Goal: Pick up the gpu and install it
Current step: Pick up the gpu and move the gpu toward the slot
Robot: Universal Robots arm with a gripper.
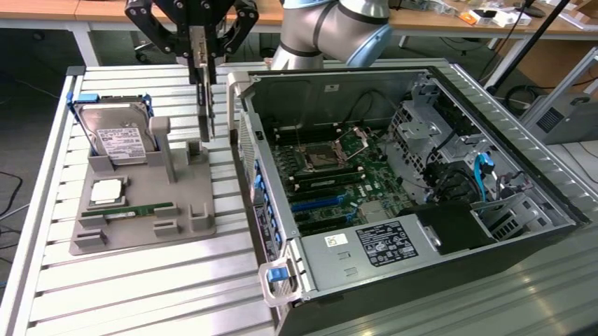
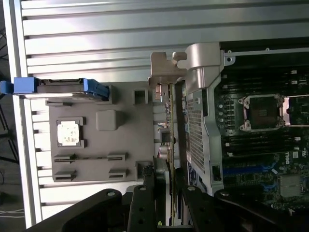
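Case point(image 1: 318, 91): open, on the exterior view's right, motherboard point(image 1: 332, 168) exposed.
Tray point(image 1: 131, 234): on the exterior view's left, just beside the case. The hard drive point(image 1: 117, 136) stands at its far end.
Gpu point(image 1: 204, 105): hangs on edge over the tray's right side, close to the case wall. Its lower end is up in the air, well clear of the tray posts.
Gripper point(image 1: 206, 59): partly closed, fingers clamped on the gpu's upper part.
RAM stick point(image 1: 140, 208) lies on the tray.

Risks, as judged:
- The bracket is near the case wall; a short lift could knock it.
- The grip is on a thin board, so it may pivot and meet its slot crooked.
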